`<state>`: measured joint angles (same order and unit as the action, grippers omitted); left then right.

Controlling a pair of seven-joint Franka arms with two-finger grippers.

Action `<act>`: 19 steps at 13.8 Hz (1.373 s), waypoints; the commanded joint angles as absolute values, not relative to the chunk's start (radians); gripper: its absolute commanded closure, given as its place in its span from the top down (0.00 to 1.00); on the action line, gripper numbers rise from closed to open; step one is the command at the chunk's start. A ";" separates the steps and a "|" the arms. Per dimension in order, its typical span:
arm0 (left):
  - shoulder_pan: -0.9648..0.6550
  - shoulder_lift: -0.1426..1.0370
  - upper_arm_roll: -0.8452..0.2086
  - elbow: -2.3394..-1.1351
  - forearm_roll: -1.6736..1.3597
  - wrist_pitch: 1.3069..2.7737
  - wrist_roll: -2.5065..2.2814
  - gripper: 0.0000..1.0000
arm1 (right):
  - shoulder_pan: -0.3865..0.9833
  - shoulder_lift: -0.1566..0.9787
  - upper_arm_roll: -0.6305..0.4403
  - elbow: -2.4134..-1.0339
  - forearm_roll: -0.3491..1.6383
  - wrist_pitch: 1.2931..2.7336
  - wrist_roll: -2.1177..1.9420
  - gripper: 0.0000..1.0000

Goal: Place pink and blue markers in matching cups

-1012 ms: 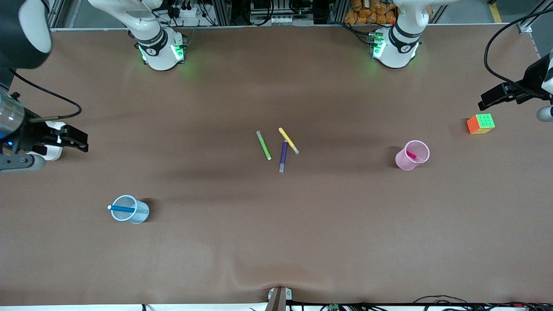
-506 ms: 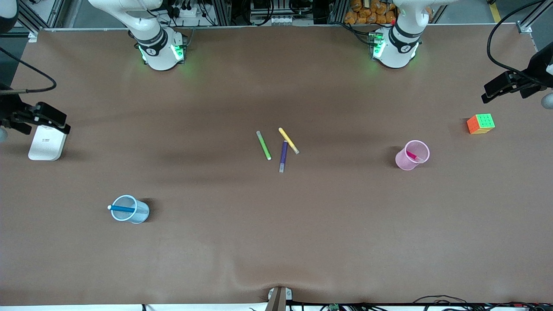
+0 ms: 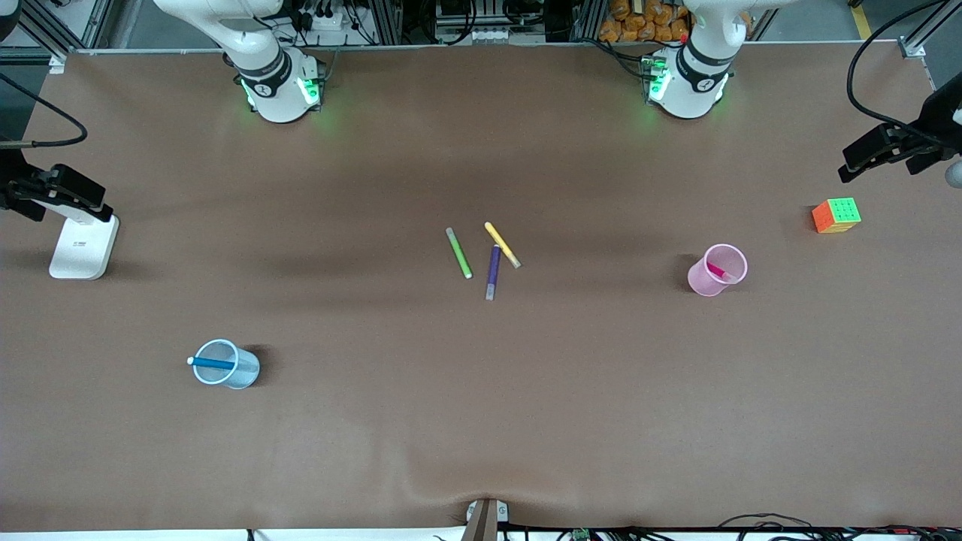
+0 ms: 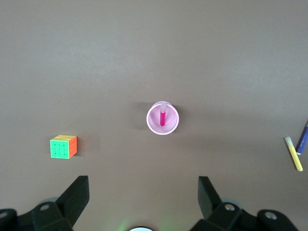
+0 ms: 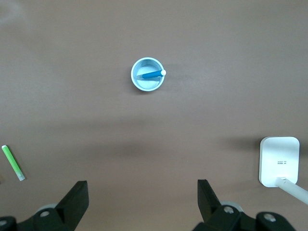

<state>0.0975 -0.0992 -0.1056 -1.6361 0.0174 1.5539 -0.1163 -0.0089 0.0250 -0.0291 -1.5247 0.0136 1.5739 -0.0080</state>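
A: Gripper status? Clearance?
B: Left gripper (image 4: 143, 195) and right gripper (image 5: 142, 195): fingers spread, empty, raised at opposite table ends; brown table (image 3: 481, 421) mid-area open.
A: Markers?
B: Magenta-pink marker (image 3: 720, 271) stands in translucent pink cup (image 3: 705, 282); blue marker (image 3: 211, 363) leans in pale blue cup (image 3: 242, 372).

green pen (image 3: 458, 253), yellow pen (image 3: 502, 244), purple pen (image 3: 493, 271), colour cube (image 3: 836, 215), white stand (image 3: 83, 247)

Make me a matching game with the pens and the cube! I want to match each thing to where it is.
Things:
1. blue marker
2. pink marker
3. purple pen
4. puzzle cube

Places:
A. lying flat mid-table
B. in the blue cup
C. on the table at the left arm's end
D. in the pink cup

Pairs: 1-B, 2-D, 3-A, 4-C
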 commanded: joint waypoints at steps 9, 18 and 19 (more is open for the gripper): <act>0.092 -0.092 -0.114 -1.614 0.012 1.559 -0.103 1.00 | -0.025 0.003 -0.021 -1.546 0.018 1.580 -0.014 1.00; -0.043 -0.094 0.014 -1.611 0.011 1.505 -0.101 1.00 | -0.025 0.003 -0.021 -1.545 0.000 1.565 -0.032 1.00; -0.043 -0.091 0.015 -1.591 0.011 1.497 -0.101 1.00 | -0.025 0.003 -0.021 -1.543 -0.002 1.565 -0.034 1.00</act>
